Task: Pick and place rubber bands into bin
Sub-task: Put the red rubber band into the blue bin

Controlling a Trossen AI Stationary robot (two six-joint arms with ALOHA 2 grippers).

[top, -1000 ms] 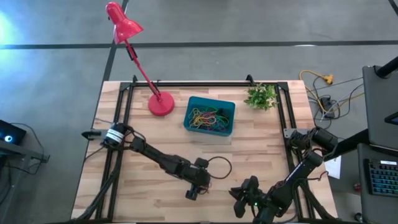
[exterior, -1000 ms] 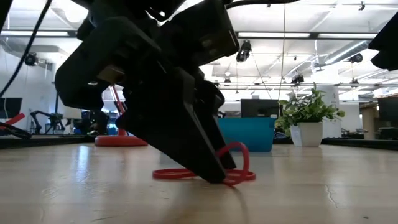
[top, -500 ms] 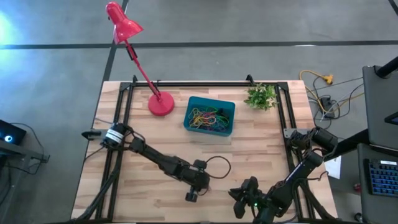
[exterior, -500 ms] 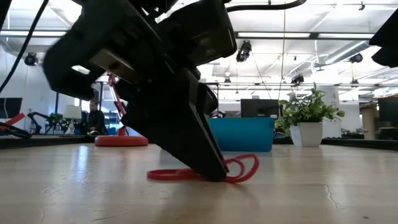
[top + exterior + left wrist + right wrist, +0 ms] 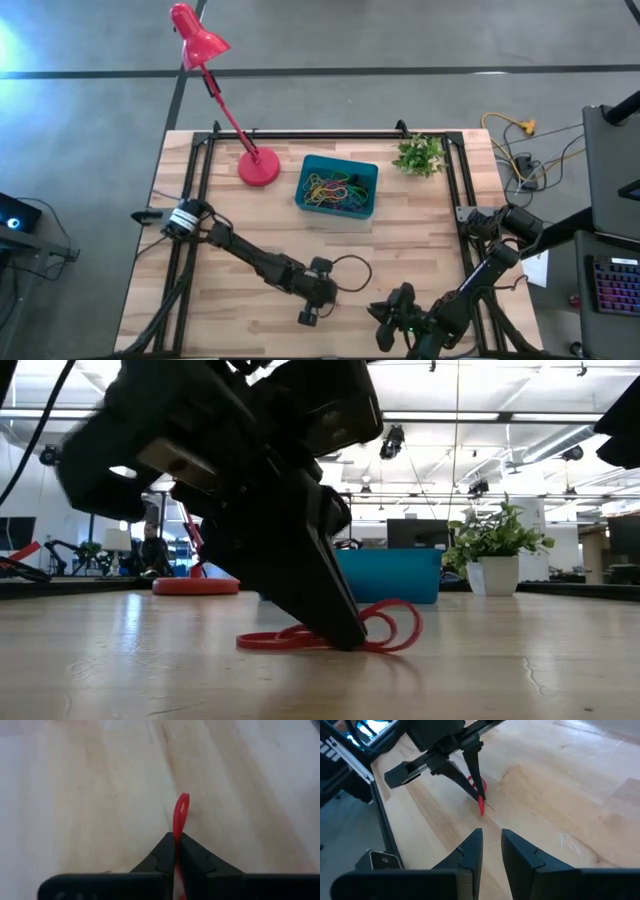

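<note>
Low view: left pincer (image 5: 345, 640) stands tip-down on the wooden worktop (image 5: 520, 670), its fingers closed on a red rubber band (image 5: 385, 630) that is partly lifted in a loop and partly flat on the wood.
Left wrist view: the two dark fingers meet with the red band pinched between them, a small loop poking out past the tips.
Where the band is: high view puts the left pincer (image 5: 308, 316), and so the held band, near the worktop's front edge, about midway along it.
Bin: teal bin (image 5: 337, 187) sits toward the back edge, near the middle, already holding a tangle of coloured rubber bands (image 5: 338, 188).
Step in hand: the grasp looks just made; the lift has not begun, since the band touches the wood.
Next move: likely a straight lift to clear the band, then a carry toward the back edge to above the bin, then release.
Right pincer: (image 5: 385, 326) waits low near the front edge, toward the front right corner, fingers slightly apart and holding nothing.
Open room: bare wood lies between the left pincer and the bin.
Edges to mind: red lamp base (image 5: 259, 166) beside the bin, small potted plant (image 5: 420, 155) near the back right corner.
</note>
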